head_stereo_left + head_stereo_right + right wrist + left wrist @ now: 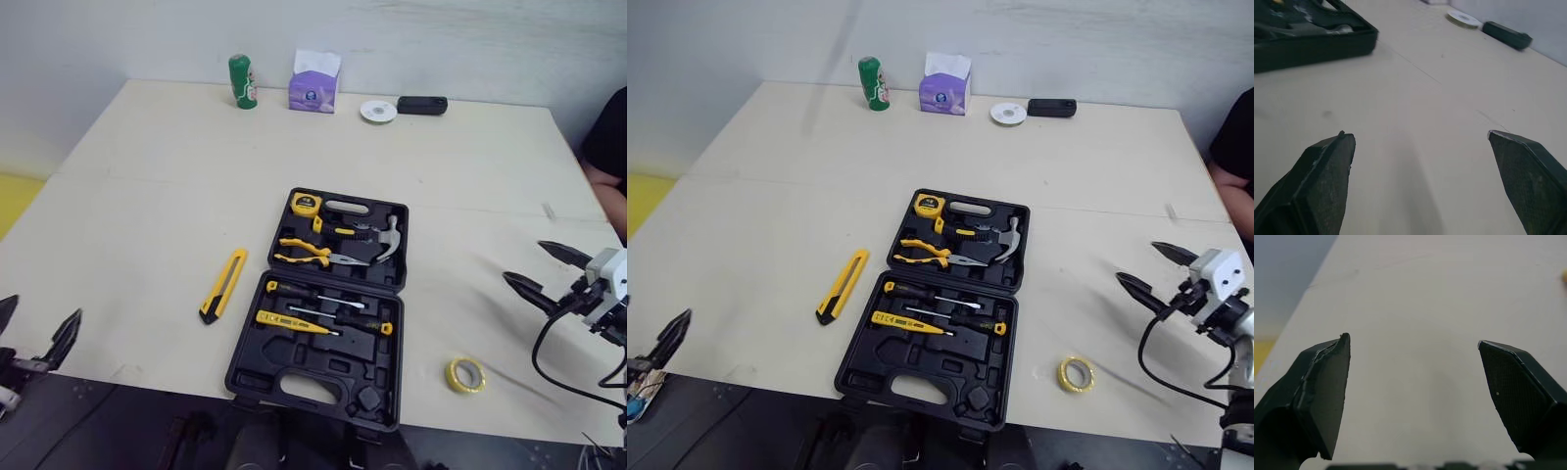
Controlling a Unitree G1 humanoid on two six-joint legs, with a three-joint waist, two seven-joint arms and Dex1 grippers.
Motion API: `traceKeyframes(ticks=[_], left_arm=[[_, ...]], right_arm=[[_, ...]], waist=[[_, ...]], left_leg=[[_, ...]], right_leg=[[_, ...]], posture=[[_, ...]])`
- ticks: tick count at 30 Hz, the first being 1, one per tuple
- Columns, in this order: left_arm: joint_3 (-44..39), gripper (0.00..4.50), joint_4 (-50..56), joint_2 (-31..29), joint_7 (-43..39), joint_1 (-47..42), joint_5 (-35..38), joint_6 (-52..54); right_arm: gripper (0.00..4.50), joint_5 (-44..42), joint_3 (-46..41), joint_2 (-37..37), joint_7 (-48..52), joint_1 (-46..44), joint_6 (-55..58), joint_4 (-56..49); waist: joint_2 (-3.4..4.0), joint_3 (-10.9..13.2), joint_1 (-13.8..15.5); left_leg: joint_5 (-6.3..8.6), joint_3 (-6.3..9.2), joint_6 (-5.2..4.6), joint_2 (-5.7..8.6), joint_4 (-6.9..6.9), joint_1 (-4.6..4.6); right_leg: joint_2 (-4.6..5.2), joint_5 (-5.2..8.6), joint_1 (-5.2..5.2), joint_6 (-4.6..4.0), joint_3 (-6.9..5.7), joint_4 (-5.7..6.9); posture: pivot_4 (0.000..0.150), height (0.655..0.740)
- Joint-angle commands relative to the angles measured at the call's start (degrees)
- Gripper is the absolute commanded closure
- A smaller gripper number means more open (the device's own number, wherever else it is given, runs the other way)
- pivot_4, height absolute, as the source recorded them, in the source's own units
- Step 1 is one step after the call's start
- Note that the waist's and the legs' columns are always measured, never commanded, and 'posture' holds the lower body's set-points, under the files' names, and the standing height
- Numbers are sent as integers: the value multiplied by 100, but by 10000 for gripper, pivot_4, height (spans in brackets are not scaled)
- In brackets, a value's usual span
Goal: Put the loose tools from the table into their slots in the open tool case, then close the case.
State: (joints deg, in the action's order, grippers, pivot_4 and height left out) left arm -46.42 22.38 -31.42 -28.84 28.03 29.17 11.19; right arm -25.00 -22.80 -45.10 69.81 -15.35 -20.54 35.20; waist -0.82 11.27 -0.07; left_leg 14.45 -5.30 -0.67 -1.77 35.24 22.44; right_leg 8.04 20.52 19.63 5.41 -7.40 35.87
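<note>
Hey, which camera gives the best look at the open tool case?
The left eye view: the whole tool case lies open, its slots in plain sight. The right eye view shows much the same. The right wrist view catches one corner of it.

Pale table (147, 196) against a plain whitish wall (490, 39); yellow strip (14, 201), perhaps floor, beside it.

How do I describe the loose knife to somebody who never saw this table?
Find the open black tool case in the middle of the pale table. On the robot's left of it, apart from it, lies the utility knife. It is a long yellow bar with black trim, unlike the round tape roll on the right.
</note>
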Motion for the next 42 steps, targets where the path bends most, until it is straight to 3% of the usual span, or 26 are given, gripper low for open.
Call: traceKeyframes(ticks=[1, 11, 16, 23, 32, 42], left_arm=[[378, 1015, 800, -289, 173, -86, 159, 772], [1832, 1015, 1870, -567, 888, -835, 429, 3062], [2370, 1015, 2081, -460, 1648, -1774, 785, 4577], [2948, 1015, 1955, -170, 2345, -2746, 693, 5845], [3595, 1015, 1312, 111, 2804, -4022, 197, 6736], [3963, 1015, 1123, 656, 2994, -4370, -293, 7324]], right_arm=[[0, -543, 88, 12, 427, 104, 501, -1097], [0, -899, 494, 247, 727, 160, 1035, -2759], [0, -1029, 545, 294, 1175, 463, 790, -3177], [0, -1351, 624, 329, 1170, 805, 1204, -3820], [0, -1385, 884, 367, 866, 806, 1754, -4453], [0, -1298, 1055, 345, 661, 692, 1982, -4720]], waist=[[3, 2, 1], [6, 5, 9], [7, 6, 82], [4, 7, 104], [-1, 11, 148], [-2, 11, 173]], left_leg=[[0, 0, 0, -2, 0, 0], [1, -6, 3, -16, 0, -4], [0, -3, 3, -17, 2, -4], [-17, -13, 34, -20, 3, -8], [-20, -14, 44, -19, 5, -5], [-21, -13, 46, -14, 6, -7]], right_leg=[[-3, 0, 1, 0, 2, 1], [-29, -2, 4, -4, 24, -3], [-38, -2, 3, -4, 34, -2], [-46, -2, 5, -4, 47, -1], [-53, -2, 9, -5, 54, -1], [-50, -3, 6, -4, 55, -1]], posture=[[1500, 7400], [1500, 7400], [1500, 7400], [1500, 7400], [1500, 7400], [1500, 7400]])
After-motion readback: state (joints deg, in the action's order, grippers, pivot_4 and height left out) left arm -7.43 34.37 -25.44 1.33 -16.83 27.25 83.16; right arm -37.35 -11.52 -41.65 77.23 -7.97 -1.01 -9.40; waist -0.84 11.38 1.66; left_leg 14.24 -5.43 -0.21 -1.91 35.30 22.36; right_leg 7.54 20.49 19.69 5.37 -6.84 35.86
